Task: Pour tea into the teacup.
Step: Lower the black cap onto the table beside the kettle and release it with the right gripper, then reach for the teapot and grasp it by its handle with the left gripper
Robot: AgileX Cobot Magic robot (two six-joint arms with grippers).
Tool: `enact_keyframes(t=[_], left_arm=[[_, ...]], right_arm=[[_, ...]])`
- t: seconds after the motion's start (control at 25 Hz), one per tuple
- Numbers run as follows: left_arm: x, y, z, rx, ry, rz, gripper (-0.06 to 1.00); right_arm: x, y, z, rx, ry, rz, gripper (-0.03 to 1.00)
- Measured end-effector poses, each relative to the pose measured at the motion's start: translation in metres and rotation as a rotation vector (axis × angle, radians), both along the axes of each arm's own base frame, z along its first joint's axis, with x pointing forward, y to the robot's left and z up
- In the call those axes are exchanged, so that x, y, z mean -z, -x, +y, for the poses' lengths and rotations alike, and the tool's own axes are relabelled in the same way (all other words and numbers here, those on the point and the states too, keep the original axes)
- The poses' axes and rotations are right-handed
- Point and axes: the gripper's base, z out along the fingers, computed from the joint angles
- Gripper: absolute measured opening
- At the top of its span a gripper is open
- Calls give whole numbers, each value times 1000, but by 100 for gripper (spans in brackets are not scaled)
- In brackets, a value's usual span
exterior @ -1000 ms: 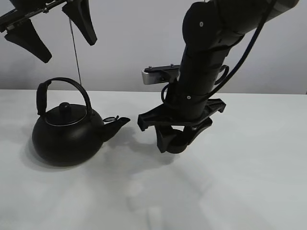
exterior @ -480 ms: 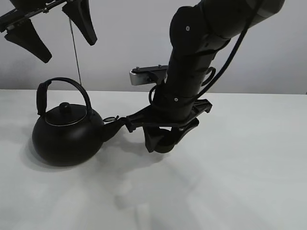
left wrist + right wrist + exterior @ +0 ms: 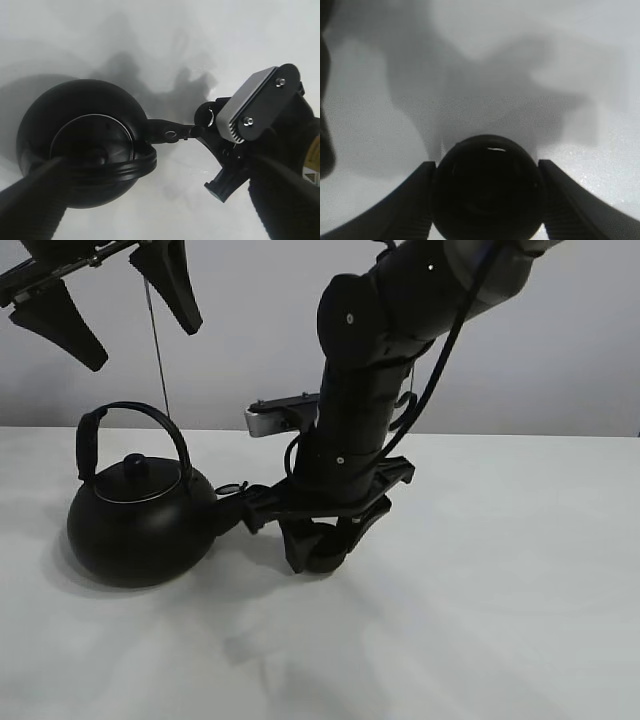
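Note:
The big black kettle (image 3: 135, 525) with an arched handle stands on the white table (image 3: 520, 600) at the left, its spout (image 3: 245, 502) pointing right. My right gripper (image 3: 318, 545) hangs just above the table close beside the spout. In the right wrist view it (image 3: 487, 200) is shut on the small round black teacup (image 3: 487, 187), one finger on each side. In the exterior view the cup is hard to tell from the fingers. My left gripper (image 3: 115, 305) is open and empty, high above the kettle. The left wrist view looks down on the kettle (image 3: 80, 150).
The right arm's wrist camera block (image 3: 255, 107) sits just beyond the spout tip (image 3: 170, 134). A thin cable (image 3: 155, 350) hangs in the background, behind the left arm and the kettle. A grey wall stands behind the table.
My right arm has moved left with the teacup, from the table's middle to right beside the kettle's spout. The left gripper and the kettle have not moved.

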Motion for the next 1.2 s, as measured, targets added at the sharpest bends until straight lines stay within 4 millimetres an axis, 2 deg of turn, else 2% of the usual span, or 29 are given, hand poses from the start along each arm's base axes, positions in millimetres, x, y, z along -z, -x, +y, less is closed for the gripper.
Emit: enact_keyframes(t=[0.4, 0.44, 0.6, 0.72, 0.84, 1.0, 1.08, 1.2], left_arm=[[0, 0, 0, 0, 0, 0, 69], [0, 0, 0, 0, 0, 0, 69], [0, 0, 0, 0, 0, 0, 69], [0, 0, 0, 0, 0, 0, 69], [0, 0, 0, 0, 0, 0, 69], [0, 0, 0, 0, 0, 0, 69], [0, 0, 0, 0, 0, 0, 69], [0, 0, 0, 0, 0, 0, 69]], right_arm=[[5, 2, 8, -24, 1, -2, 39], [5, 2, 8, -24, 1, -2, 41], [7, 2, 8, -24, 7, 6, 57], [2, 2, 8, -23, 19, 25, 61], [-11, -1, 10, -22, 28, 37, 61], [-39, -1, 4, -19, 28, 13, 62], [-56, -4, -9, 8, 31, 12, 63], [-80, -15, -50, 89, 59, 6, 65]])
